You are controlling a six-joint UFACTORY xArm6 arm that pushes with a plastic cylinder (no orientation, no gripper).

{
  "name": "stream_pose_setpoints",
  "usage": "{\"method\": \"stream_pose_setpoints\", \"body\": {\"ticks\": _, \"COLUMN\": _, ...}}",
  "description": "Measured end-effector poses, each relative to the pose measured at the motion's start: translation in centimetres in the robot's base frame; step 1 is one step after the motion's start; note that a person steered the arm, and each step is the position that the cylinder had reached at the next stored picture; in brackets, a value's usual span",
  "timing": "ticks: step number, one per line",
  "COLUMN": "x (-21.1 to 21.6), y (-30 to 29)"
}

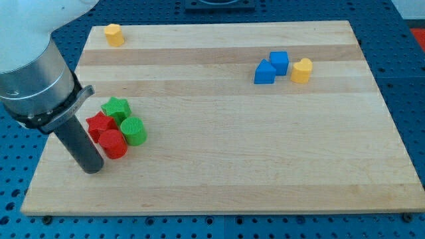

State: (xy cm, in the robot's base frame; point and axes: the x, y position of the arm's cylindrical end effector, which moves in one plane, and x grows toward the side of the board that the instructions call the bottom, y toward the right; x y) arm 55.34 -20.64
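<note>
My tip (91, 168) rests on the wooden board near its lower left, just left of and below a red cylinder (113, 143), close to touching it. A red star (100, 124) lies above that cylinder, a green cylinder (133, 131) to its right, and a green star (115, 107) tops the cluster. All of these blocks huddle together.
A yellow block (114, 34) sits at the board's top left corner. At the upper right, a blue cube (279, 62) and a blue wedge-like block (264, 72) touch, with a yellow block (301, 70) just right of them. The board (232, 166) lies on a blue pegboard.
</note>
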Motion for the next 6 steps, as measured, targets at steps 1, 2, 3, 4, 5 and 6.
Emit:
{"method": "stream_pose_setpoints", "body": {"ticks": 1, "x": -0.8, "y": 0.0}}
{"method": "stream_pose_setpoints", "body": {"ticks": 2, "x": -1.9, "y": 0.0}}
{"method": "stream_pose_setpoints", "body": {"ticks": 3, "x": -3.0, "y": 0.0}}
{"method": "stream_pose_setpoints", "body": {"ticks": 4, "x": -4.3, "y": 0.0}}
{"method": "stream_pose_setpoints", "body": {"ticks": 5, "x": -5.2, "y": 0.0}}
{"method": "stream_pose_setpoints", "body": {"ticks": 6, "x": -6.1, "y": -0.1}}
